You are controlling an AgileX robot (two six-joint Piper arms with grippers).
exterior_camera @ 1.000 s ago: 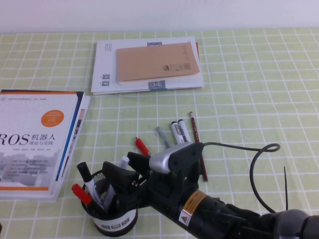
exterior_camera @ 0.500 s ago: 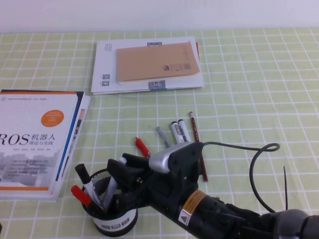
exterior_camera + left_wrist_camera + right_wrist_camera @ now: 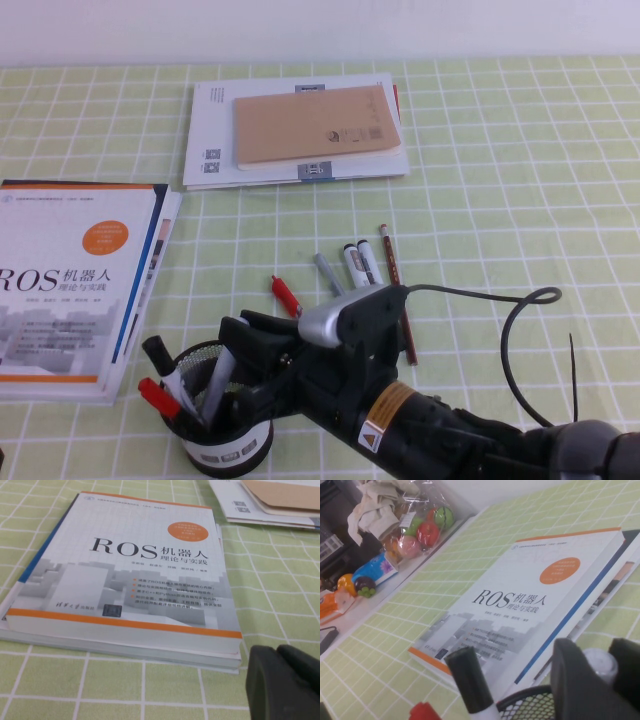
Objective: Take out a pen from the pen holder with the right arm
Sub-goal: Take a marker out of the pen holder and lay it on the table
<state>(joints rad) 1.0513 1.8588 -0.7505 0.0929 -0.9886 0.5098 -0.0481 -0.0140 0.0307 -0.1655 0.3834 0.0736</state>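
The right hand [image 3: 240,340] is over the pen holder [image 3: 228,447] at the near edge of the bench [image 3: 500,180], clamped on a grey pen [image 3: 214,388] standing inside it; the left hand [image 3: 282,682], closed, is just beside the book [image 3: 150,580]

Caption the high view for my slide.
Right gripper grips a grey pen in the holder; left gripper, off-frame, sits near the ROS book.
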